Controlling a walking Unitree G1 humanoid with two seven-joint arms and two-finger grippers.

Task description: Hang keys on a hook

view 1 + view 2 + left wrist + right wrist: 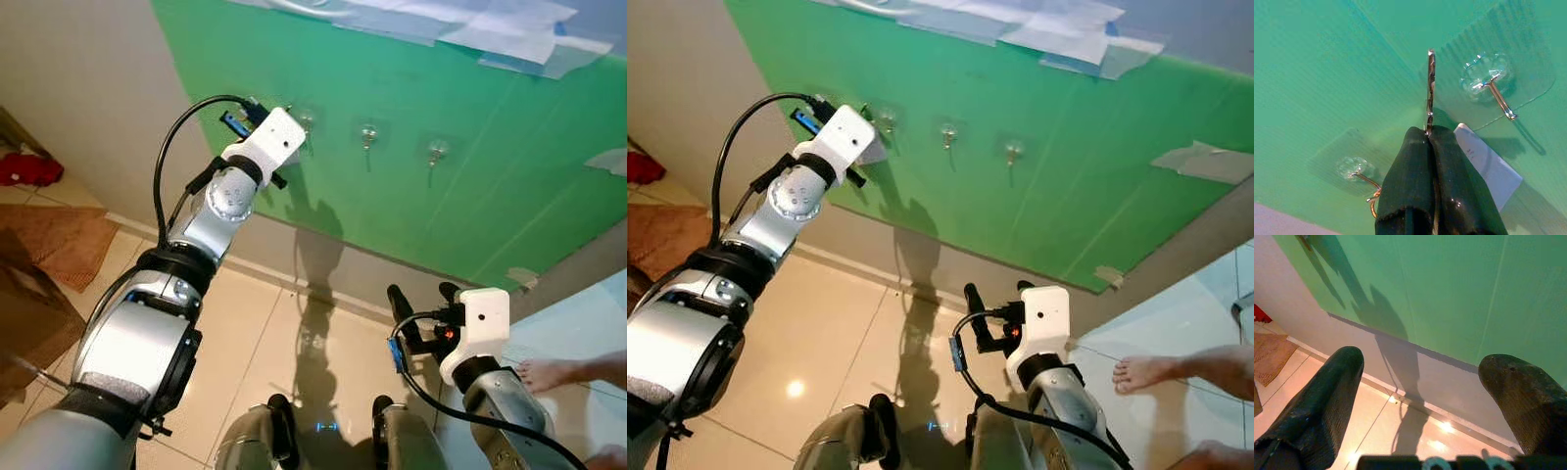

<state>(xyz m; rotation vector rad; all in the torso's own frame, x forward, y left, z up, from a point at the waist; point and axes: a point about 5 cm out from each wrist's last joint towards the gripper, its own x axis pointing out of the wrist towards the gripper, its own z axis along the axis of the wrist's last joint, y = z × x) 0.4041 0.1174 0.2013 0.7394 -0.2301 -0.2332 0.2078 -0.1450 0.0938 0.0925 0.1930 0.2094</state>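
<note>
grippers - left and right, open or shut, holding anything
Left gripper: shut on the key ring, raised at the green board.
Right gripper: open, holding nothing, low by the floor.

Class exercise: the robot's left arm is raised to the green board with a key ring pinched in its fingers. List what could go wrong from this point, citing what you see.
1. The left gripper pinches the key ring edge-on by its rim, between two hooks; it may miss either hook or slip from the fingertips.
2. The hooks look like clear stick-on pads on the green board; a push might peel one off.
3. A white tag hanging beside the fingers could snag.
</note>
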